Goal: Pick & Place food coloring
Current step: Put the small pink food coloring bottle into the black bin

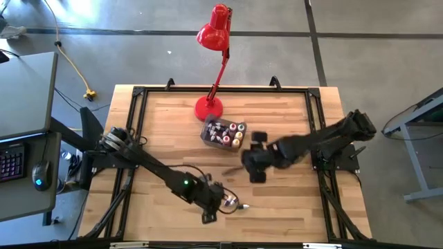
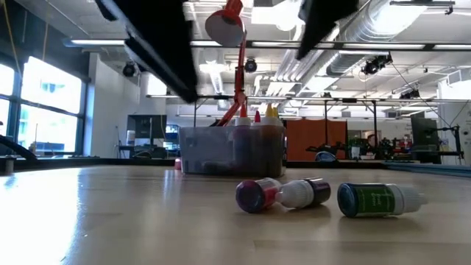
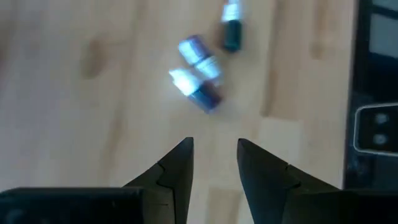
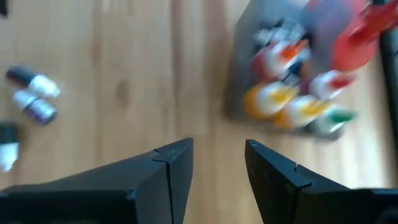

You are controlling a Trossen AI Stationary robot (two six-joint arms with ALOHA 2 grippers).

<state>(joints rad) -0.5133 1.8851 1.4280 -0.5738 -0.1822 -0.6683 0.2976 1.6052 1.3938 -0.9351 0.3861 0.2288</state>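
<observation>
Mostly done, by my read: the wooden worktop carries the grey tub already loaded with food coloring bottles, and only stragglers are left out loose. Red desk lamp stands just behind the tub, not part of the job. Right pincer hangs above the boards just short of the tub, fingers parted and nothing between them; its wrist view has the tub ahead of the tips and the loose bottles off to one side. Left pincer sits low near the front edge, fingers also apart and empty, with the loose cluster just ahead of its tips in its own view. Count in the tub: can't give a firm number, roughly half a dozen or more, with red, orange-yellow and green caps showing; the low view shows a red and a yellow tip poking over the rim. Count loose: three, all lying on their sides, namely two dark maroon bottles touching each other and one green bottle just beside them. Left to do, I'd judge: those three go into the tub, left pincer being the nearer one.
</observation>
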